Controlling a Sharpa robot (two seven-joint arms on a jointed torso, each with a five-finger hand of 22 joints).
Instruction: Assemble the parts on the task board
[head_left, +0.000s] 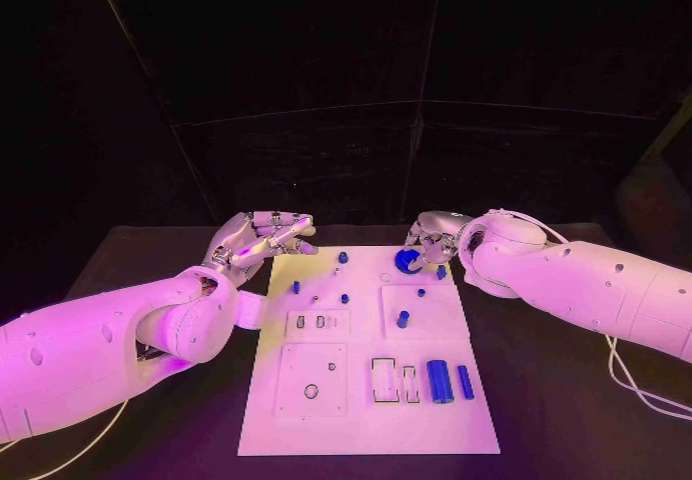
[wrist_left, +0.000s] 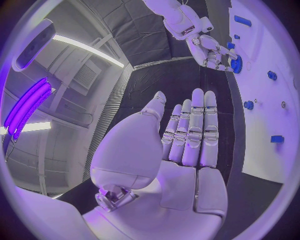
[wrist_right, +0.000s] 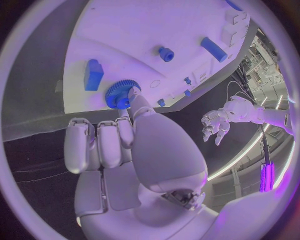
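- My right hand (head_left: 430, 243) is at the board's far right corner, thumb and a fingertip touching the blue gear (wrist_right: 120, 93); the other fingers are curled beside it. I judge this a light pinch, with the gear low over the board or on it — I cannot tell which.
- My left hand (head_left: 264, 235) hovers off the board's far left corner, holding nothing. In its wrist view the fingers lie straight and side by side, palm open.
- The board (head_left: 361, 420) lies between my arms, lengthwise away from me.
- Done, as far as I can judge: a few small blue pegs (head_left: 343, 257) stand upright on the far half, so some parts look seated.
- Left: two blue bars (head_left: 440, 381) lie loose at the near right beside empty slots, a block (wrist_right: 93, 74) sits near the gear, and the holes at the near left look unfilled. Much of the assembly remains.
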